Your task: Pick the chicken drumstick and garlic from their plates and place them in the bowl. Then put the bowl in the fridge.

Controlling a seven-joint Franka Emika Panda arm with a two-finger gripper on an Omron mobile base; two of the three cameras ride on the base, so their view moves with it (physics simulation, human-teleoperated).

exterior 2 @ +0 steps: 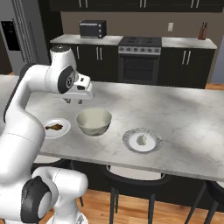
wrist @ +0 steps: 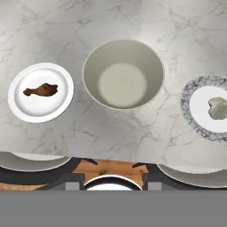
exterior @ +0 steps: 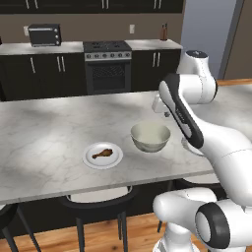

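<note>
Nearest on the grey-veined marble tabletop (exterior: 44, 142), the small brown roasted drumstick (exterior: 102, 153) lies on its flat white plate (exterior: 88, 158) beside the deep cream bowl (exterior: 150, 137); the fingers (exterior 2: 73, 101), whose state I cannot tell, should descend centred over its thick end.

From the left base camera I lose the garlic's plate (exterior: 189, 145) almost wholly behind my own arm. In the hand view that plate (wrist: 195, 91) is cut by the right edge. The fridge (exterior 2: 19, 35) runs off the right base view's left and top edges. I cannot judge the hand's (exterior 2: 74, 101) finger spacing.
</note>
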